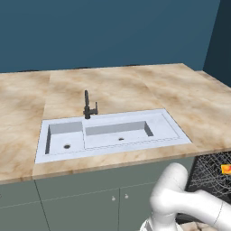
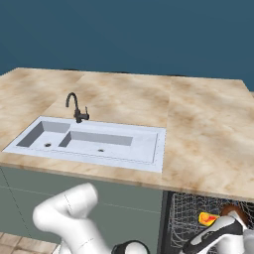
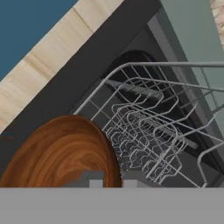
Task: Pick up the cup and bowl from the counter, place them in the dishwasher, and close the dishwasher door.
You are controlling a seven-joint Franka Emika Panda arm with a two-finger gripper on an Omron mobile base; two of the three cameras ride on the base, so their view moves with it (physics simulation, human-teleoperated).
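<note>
The dishwasher [image 2: 171, 223] stands open under the counter [image 2: 203, 129], at its right end. Its wire rack [image 3: 153, 131] lies pulled out below my hand. A brown wooden bowl [image 3: 61, 151] hangs over the rack's near corner, and my gripper [image 3: 111, 180] is shut on its rim. From the right base view the bowl [image 2: 238, 211] shows as a brown edge above my white forearm. The orange-yellow cup [image 2: 207, 218] lies in the rack, also seen as the cup [image 1: 227, 169] at the picture's right edge. The dishwasher door is partly in view.
A white double-basin sink [image 1: 113, 133] with a black tap [image 1: 89, 106] is set in the counter [image 1: 135, 85] left of the dishwasher. Grey-green cupboard doors [image 1: 90, 200] run below it. A cupboard side [image 3: 192, 35] borders the rack opening.
</note>
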